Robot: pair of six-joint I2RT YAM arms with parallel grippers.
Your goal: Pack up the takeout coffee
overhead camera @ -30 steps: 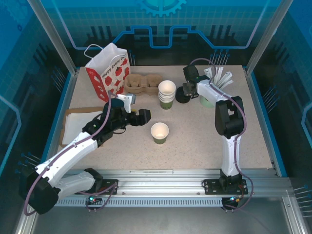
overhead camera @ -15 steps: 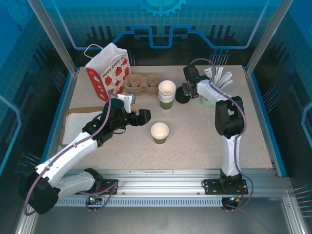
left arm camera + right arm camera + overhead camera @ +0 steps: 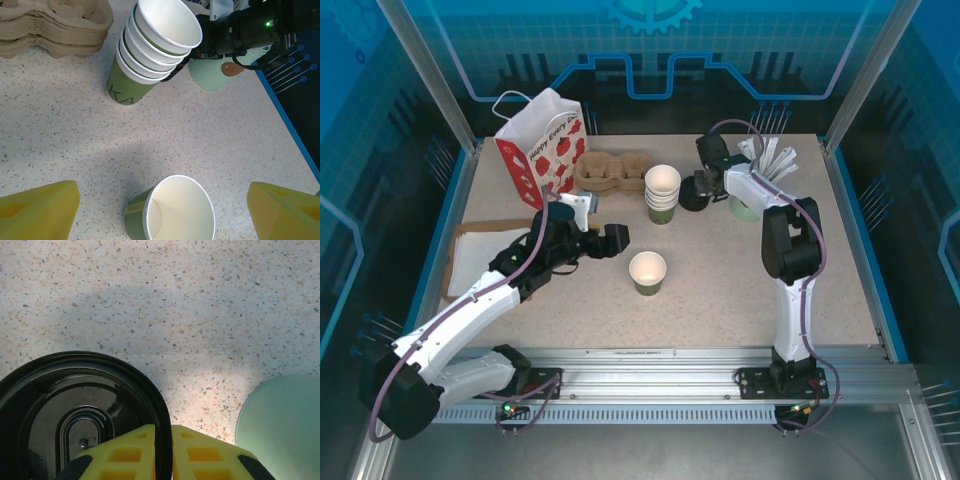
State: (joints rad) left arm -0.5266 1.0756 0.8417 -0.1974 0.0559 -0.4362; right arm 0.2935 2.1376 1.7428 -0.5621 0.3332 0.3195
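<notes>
The takeout coffee cup (image 3: 648,272), olive-green with a white inside, stands upright and lidless at mid-table. In the left wrist view the cup (image 3: 175,212) sits between and just beyond my wide-apart yellow fingers (image 3: 37,212). My left gripper (image 3: 612,240) is open, just left of the cup and not touching it. A round black lid (image 3: 75,405) lies on the table at the back, and my right gripper (image 3: 164,450) is shut on its rim, one finger inside and one outside. From above, the right gripper (image 3: 703,185) is over the lid (image 3: 692,200).
A stack of lidless green cups (image 3: 662,192) stands just left of the lid. The pale-green holder of white sticks (image 3: 752,205) is right of it. Brown cup carriers (image 3: 610,168) and a red-patterned paper bag (image 3: 540,145) sit at the back left, and white paper (image 3: 480,255) at the left.
</notes>
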